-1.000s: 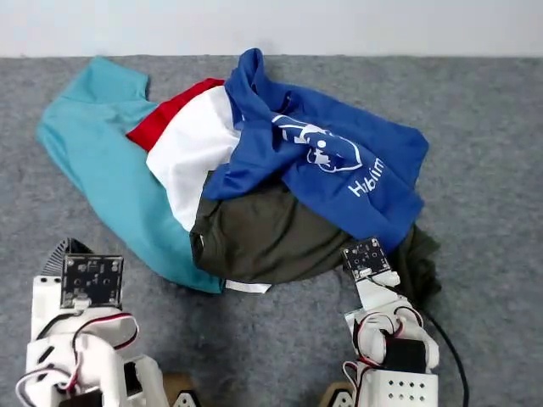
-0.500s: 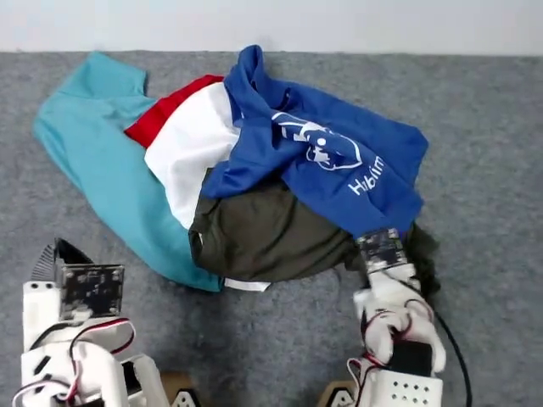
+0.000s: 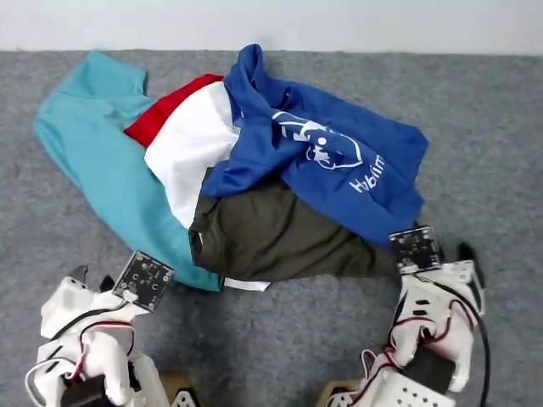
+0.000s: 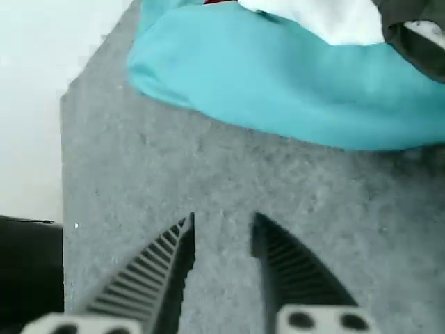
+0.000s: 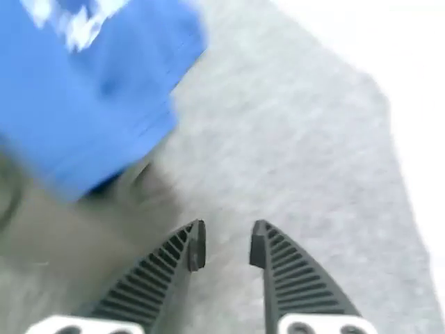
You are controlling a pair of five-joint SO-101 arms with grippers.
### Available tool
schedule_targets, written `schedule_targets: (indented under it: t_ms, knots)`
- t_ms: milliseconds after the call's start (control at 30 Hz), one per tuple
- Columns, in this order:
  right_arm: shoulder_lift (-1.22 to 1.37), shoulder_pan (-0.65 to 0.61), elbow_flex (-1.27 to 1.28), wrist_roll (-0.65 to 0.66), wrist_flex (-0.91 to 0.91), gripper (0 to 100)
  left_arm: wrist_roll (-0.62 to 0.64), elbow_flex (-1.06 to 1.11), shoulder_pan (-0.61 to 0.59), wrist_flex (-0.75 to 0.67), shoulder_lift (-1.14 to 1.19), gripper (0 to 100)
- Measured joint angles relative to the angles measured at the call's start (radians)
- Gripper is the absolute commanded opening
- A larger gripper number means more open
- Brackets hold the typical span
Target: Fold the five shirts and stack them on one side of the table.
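Five shirts lie in an overlapping heap at the back of the grey table. The teal shirt (image 3: 89,161) is at the left, with the red shirt (image 3: 170,108) and white shirt (image 3: 193,146) on it. The blue shirt (image 3: 339,165) drapes over the dark olive shirt (image 3: 267,231). My left gripper (image 4: 222,236) is open over bare felt, short of the teal shirt's (image 4: 278,83) near hem. My right gripper (image 5: 226,243) is open over bare felt, just past the corner of the blue shirt (image 5: 76,90) and the dark olive shirt (image 5: 55,223).
The grey felt table (image 3: 492,127) is bare to the right of the heap and along the front between the arms (image 3: 280,339). A white wall runs behind the table's far edge. The left table edge (image 4: 66,125) is near my left gripper.
The right arm has swung rightward, off the dark olive shirt's edge onto bare felt. The left arm has turned and tilted toward the teal shirt. The shirts lie nearly as before.
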Motion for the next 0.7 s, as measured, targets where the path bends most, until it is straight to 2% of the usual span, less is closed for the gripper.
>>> schedule_targets:
  t_ms: [233, 400, 533, 633, 700]
  knots:
    - [-0.002, 0.0, -0.153, -0.051, 0.018, 13.9, 0.081, -0.051, 0.0, -0.04, 0.015, 22]
    - [-0.002, 0.0, -0.265, -0.055, 0.132, 13.9, 0.173, -0.219, 0.003, -0.04, 0.222, 22]
    - [0.023, 0.0, -0.308, -0.055, 0.204, 14.0, 0.371, -0.466, 0.117, 0.046, 0.545, 23]
    - [0.104, 0.0, -0.371, -0.071, 0.236, 14.0, 0.58, -0.706, 0.272, 0.192, 0.852, 23]
    - [0.18, 0.0, -0.422, -0.101, 0.238, 14.0, 0.717, -0.872, 0.385, 0.233, 1.066, 23]
